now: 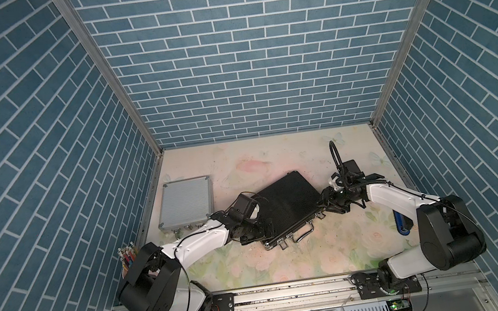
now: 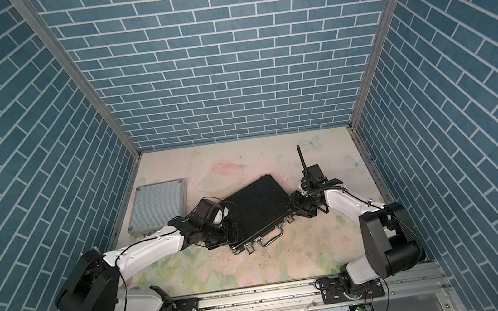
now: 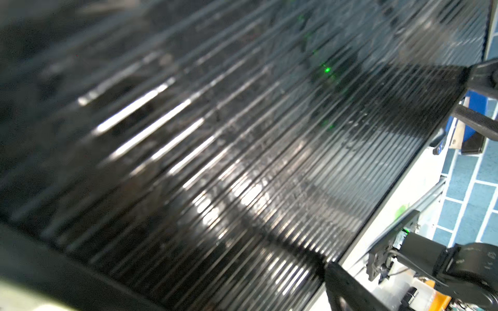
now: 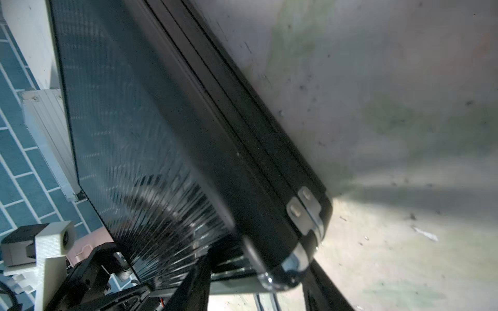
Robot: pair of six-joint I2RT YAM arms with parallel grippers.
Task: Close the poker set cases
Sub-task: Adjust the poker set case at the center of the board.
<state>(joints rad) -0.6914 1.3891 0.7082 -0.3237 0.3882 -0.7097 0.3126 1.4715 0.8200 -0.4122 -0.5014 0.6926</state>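
Metal handle faces the near edge of the pale floral-print bench; it belongs to the large black ribbed case, lying shut and skewed at mid-bench; left end effector sits over that case's near-left corner, jaws spread wide above the lid; right end effector meets its right edge, fingers straddling the chrome-capped corner, clamped or merely around it cannot be told; small silver ribbed aluminium case lies shut at far left, apart.
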